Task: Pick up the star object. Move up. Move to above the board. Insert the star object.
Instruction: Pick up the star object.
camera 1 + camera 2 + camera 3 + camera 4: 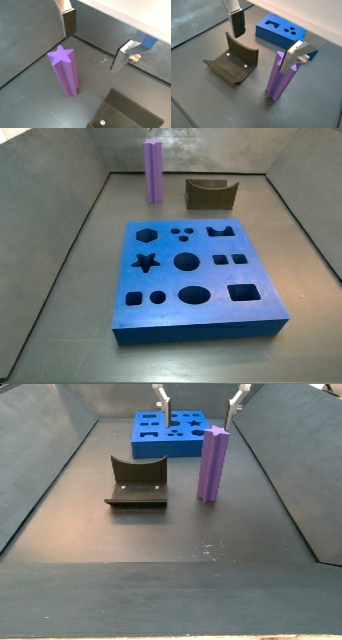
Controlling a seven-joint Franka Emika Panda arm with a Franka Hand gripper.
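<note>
The star object (pixel 65 70) is a tall light-purple ridged prism standing upright on the dark floor; it also shows in the other wrist view (pixel 278 82) and both side views (pixel 154 170) (pixel 213 464). The board (pixel 167 278) is a thick blue slab with many cut-out holes, also in view here (pixel 278 42) and here (pixel 150 449). My gripper (pixel 95 40) (pixel 264 40) (pixel 201 398) is open and empty, raised above the floor. The star object stands beside and below one finger (pixel 292 57), not between the fingers.
The fixture (pixel 233 62) (pixel 138 484) (pixel 210 193) stands on the floor beside the star object, under my gripper's other finger. Grey walls (pixel 47 474) close in the floor on both sides, and a back wall (pixel 107 30) is near the fingers.
</note>
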